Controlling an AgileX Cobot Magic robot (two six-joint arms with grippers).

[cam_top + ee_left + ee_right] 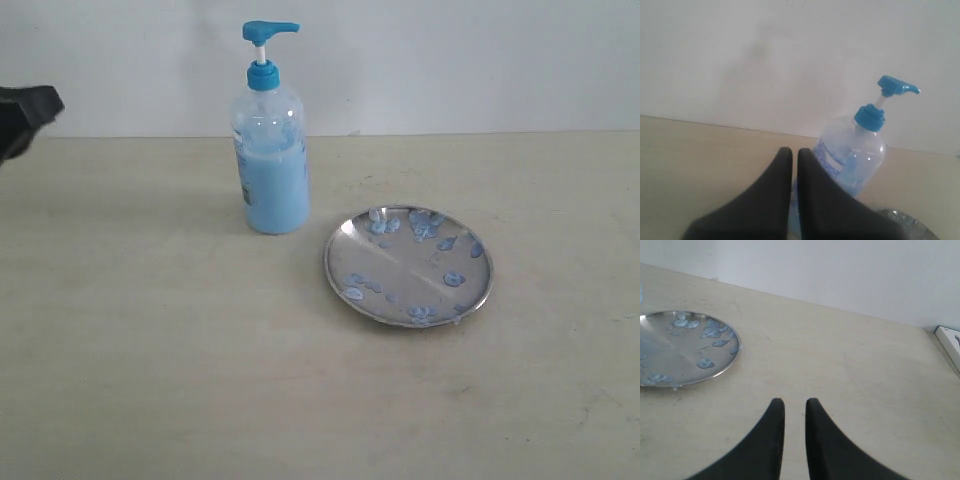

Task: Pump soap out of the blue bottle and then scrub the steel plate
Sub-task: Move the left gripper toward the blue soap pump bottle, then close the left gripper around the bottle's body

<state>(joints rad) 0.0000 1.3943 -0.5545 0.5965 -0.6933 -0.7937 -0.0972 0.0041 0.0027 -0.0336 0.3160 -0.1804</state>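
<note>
The blue bottle (270, 150) stands upright at the far left-centre of the surface (150, 400). It is a little over half full, so it is probably bottom-heavy, but it is tall enough to tip under a sideways shove. Its clear plastic wall looks thin and smooth and would likely give when squeezed. A hold around the lower body seems best, with a straight downward press on the pump head (268, 32), whose spout points right.

Near it on the right, and closer to the viewer, lies the steel plate (400, 255), not touching the bottle. It looks stiff, light and slick with soap (452, 279) blobs, so it is apt to skate when scrubbed.

The left end effector (794, 155) hangs left of the bottle, fingers all but together and empty. The right end effector (795, 405) is right of the plate, fingers narrowly parted, holding nothing.
</note>
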